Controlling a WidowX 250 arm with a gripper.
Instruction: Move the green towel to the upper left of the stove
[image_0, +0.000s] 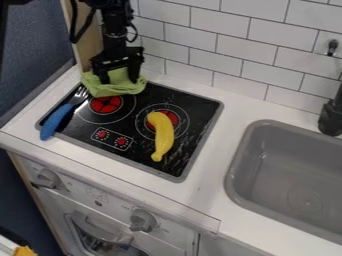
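My gripper (119, 80) hangs down over the far left corner of the stove, its two fingers apart. The crumpled light green towel (111, 90) lies under and around the fingertips, with part of its cloth showing between them. It covers the stove's upper left corner and spreads onto the white counter behind. The black stove top (200, 119) has two red-centred burners, and the towel's near edge lies just behind the left one.
A yellow banana (162, 136) lies over the right burner. A fork with a blue handle (56, 121) rests along the stove's left edge, its tines near the towel. A tiled wall (224, 62) stands behind, and a grey sink (294, 172) is at the right.
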